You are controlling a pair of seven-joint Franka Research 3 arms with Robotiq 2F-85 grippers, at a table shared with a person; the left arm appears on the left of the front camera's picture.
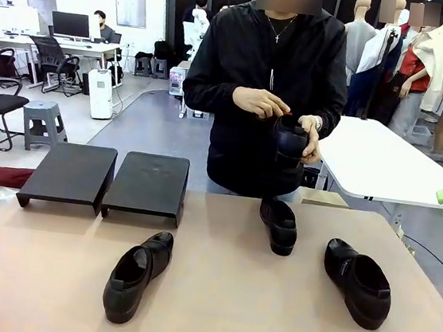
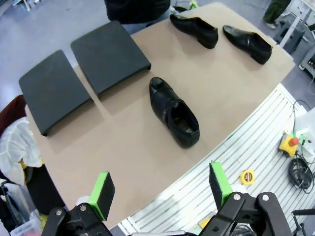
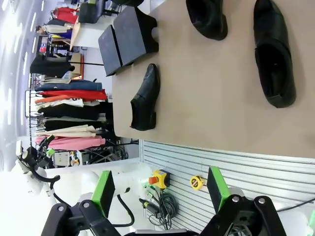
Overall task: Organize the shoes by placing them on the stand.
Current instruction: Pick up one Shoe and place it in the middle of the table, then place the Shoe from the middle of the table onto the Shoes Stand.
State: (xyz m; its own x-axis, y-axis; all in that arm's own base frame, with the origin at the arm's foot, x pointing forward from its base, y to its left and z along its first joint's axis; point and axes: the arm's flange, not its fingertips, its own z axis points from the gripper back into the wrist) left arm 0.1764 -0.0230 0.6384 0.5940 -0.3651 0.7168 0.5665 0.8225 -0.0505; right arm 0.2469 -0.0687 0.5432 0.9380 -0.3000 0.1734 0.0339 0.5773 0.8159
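Three glossy black shoes lie on the tan table: one at the front left (image 1: 137,275), one in the middle (image 1: 279,225) and one at the right (image 1: 358,282). The person at the far side holds another shoe (image 1: 291,142) in both hands above the table. The stand is two empty black platforms (image 1: 70,174) (image 1: 149,183) side by side at the far left. My left gripper (image 2: 161,189) hangs open, high over the near table edge, with the front-left shoe (image 2: 174,113) beyond it. My right gripper (image 3: 161,189) is open too, off the table's near side and away from the right shoe (image 3: 274,54).
A white slatted surface (image 2: 256,142) with a yellow box with a red button (image 2: 288,145) and cables lies below the near table edge. A white table (image 1: 390,165) stands behind the person at the right. Bare tabletop (image 1: 221,310) lies between the shoes.
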